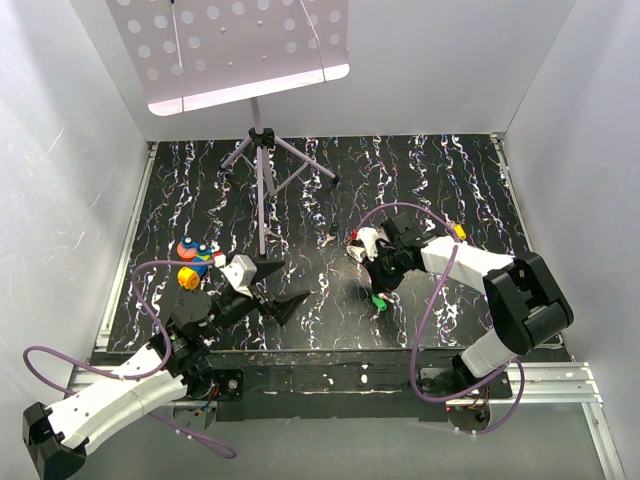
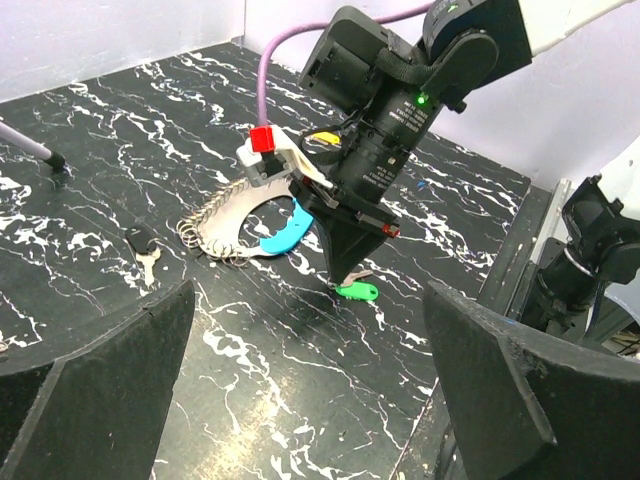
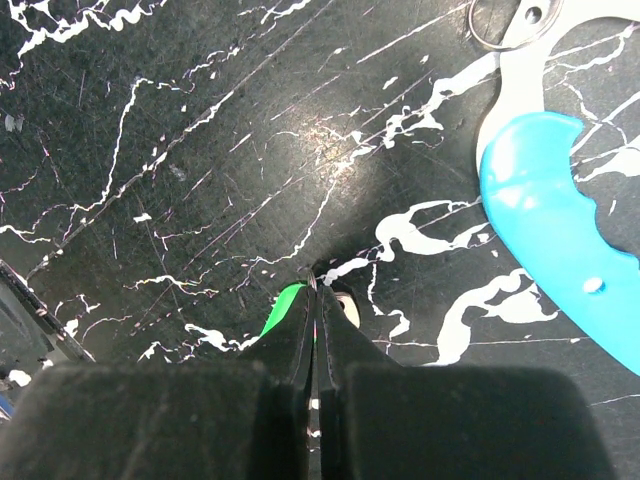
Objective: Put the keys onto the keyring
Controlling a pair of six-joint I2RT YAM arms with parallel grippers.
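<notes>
Right of centre on the black, white-veined worktop (image 1: 450,180), toward its near edge, you have the green key (image 1: 380,303) lying flat. Its bright plastic head shows plainly in the left wrist view (image 2: 357,291), and in the right wrist view only a green sliver peeks out beside the fingertips (image 3: 287,305).

Your right pincer (image 1: 380,294) points down at a slant onto it, tips at the key. The fingers (image 3: 340,345) are pressed together with barely a slit between them. Green shows on one side of the tips and a pale bit on the other, so the key seems to lie under them. You cannot tell from these views whether any of it is pinched.

Just beyond the key, on the far side and slightly left, lies the keyring (image 1: 360,242), a pale loop flat on the worktop. A light-blue strip (image 2: 285,228) curves along its near side, and small rings (image 2: 215,236) line its outer edge. The ring lies near the key, and the two do not touch.

Left of the keyring, a dark-headed key (image 2: 145,250) lies by itself.

Your left pincer (image 1: 280,288) sits well to the left, near the front edge, jaws spread wide with nothing between them. Farther left is a cluster of colourful toy pieces (image 1: 195,260), and at the far middle stands the tripod stand (image 1: 262,170).
</notes>
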